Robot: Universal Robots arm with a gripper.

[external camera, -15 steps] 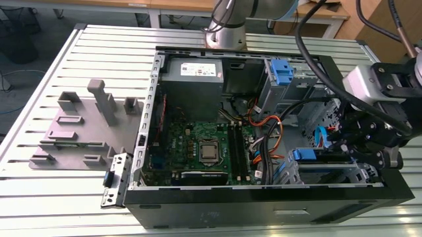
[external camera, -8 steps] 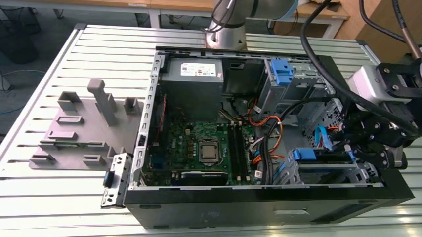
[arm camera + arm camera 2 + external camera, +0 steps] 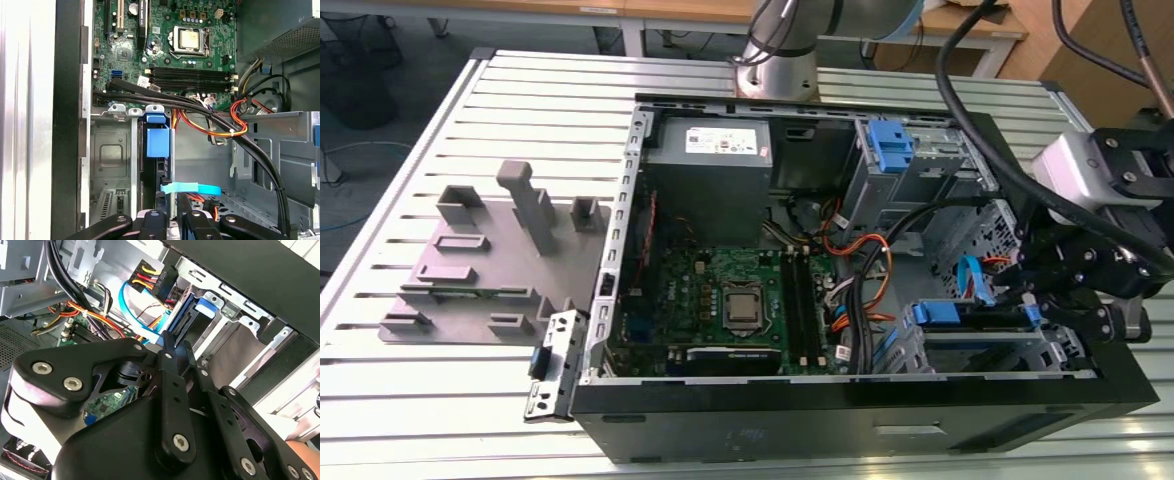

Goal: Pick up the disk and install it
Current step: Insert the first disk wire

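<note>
One disk (image 3: 974, 318) in its blue caddy is being seated edge-on in the case's (image 3: 854, 425) near bay; whether the gripper (image 3: 1041, 300) is gripping it cannot be told, and no writing is being made out.

Open computer case (image 3: 854, 420) on slatted table (image 3: 427, 400), tool (image 3: 1047, 290) over drive bay

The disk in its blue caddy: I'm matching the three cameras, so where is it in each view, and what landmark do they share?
Exterior view: the disk sits in the drive bay near the case's front corner, at the exterior view's right.
Second wrist view: the disk shows edge-on, just beyond the black linkage.
First wrist view: the disk stands on edge in the bay.
Shared landmark: the light-blue flat cable.
</note>
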